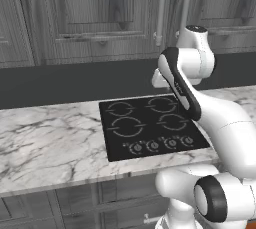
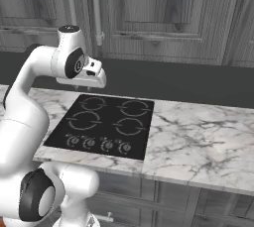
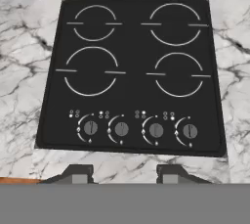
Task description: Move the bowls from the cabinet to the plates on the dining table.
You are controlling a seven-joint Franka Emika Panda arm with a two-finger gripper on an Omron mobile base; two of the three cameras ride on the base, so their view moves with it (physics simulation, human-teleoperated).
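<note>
Cabinet: dark grey wood grain, matt, with raised panel mouldings. Handles: smooth brushed metal bars, light grey. Counter: white marble pattern with grey veins, smooth, slight sheen. Cooktop: flat black glass-like surface, smooth, with thin pale ring markings; knobs grey, metallic in look. Wall strip behind the counter: plain dark, matt. Arm: glossy white plastic-like shell with dark joints.
</note>
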